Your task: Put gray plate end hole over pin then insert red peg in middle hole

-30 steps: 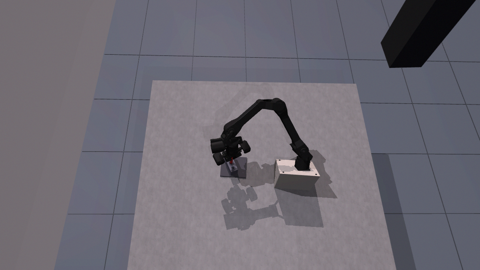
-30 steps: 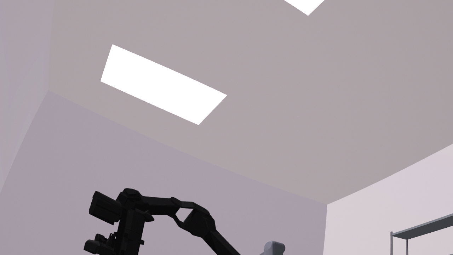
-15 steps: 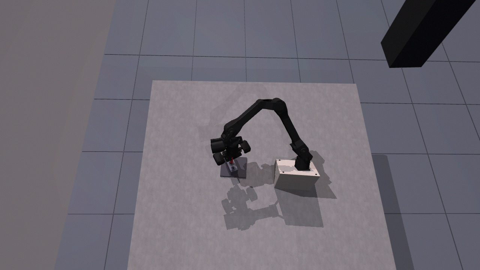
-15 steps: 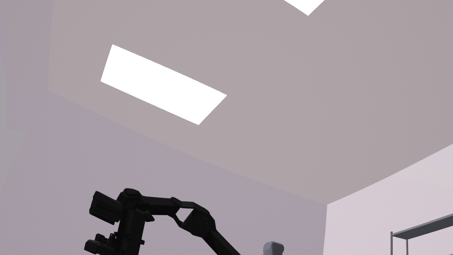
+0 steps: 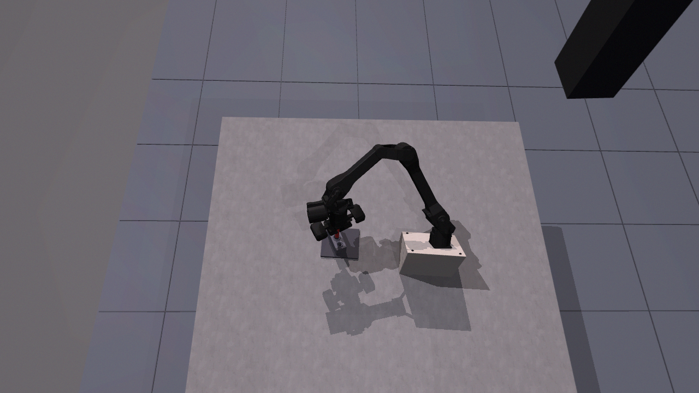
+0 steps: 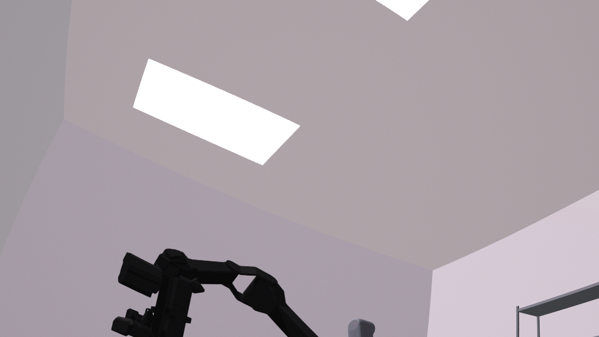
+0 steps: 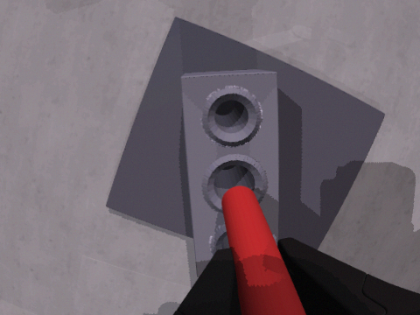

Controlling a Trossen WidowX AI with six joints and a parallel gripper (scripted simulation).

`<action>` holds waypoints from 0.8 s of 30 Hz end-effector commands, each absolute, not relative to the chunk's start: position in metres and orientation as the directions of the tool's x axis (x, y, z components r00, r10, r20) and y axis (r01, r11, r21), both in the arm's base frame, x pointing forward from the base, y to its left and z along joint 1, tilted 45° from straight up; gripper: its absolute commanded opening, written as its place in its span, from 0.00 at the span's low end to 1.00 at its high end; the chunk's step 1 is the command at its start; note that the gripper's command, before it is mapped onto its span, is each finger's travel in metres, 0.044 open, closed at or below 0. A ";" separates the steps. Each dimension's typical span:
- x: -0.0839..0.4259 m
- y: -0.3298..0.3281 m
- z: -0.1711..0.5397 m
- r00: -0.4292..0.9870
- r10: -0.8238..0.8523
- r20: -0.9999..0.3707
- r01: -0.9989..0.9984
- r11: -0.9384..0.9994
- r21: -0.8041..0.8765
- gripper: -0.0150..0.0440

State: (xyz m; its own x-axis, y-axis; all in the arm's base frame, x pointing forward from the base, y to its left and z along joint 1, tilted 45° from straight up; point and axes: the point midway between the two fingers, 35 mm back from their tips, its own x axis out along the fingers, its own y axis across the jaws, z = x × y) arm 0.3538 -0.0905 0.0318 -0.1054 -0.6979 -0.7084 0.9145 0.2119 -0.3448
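The gray plate lies on the dark base, turned at an angle to it. In the wrist view its far end hole and middle hole show open; the near end hole is partly hidden by the peg and a finger. The pin cannot be made out. My gripper is shut on the red peg, which points down toward the plate. The peg's tip appears over the near rim of the middle hole, seemingly above the plate and not inside the hole.
The pale table carries the arm's white mounting box to the right of the base. A dark beam shows at the upper right. The exterior view shows the black arm and a gray shelf, but no task objects.
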 end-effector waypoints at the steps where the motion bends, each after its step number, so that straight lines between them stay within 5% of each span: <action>1: 0.354 -0.091 0.032 -0.105 -0.698 -0.708 0.914 0.212 -0.345 0.25; 24: 0.353 -0.094 0.033 -0.105 -0.698 -0.708 0.914 0.212 -0.345 0.25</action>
State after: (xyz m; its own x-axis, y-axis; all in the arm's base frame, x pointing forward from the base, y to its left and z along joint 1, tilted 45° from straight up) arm 0.3536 -0.0929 0.0339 -0.1057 -0.6970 -0.7092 0.9160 0.2094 -0.3423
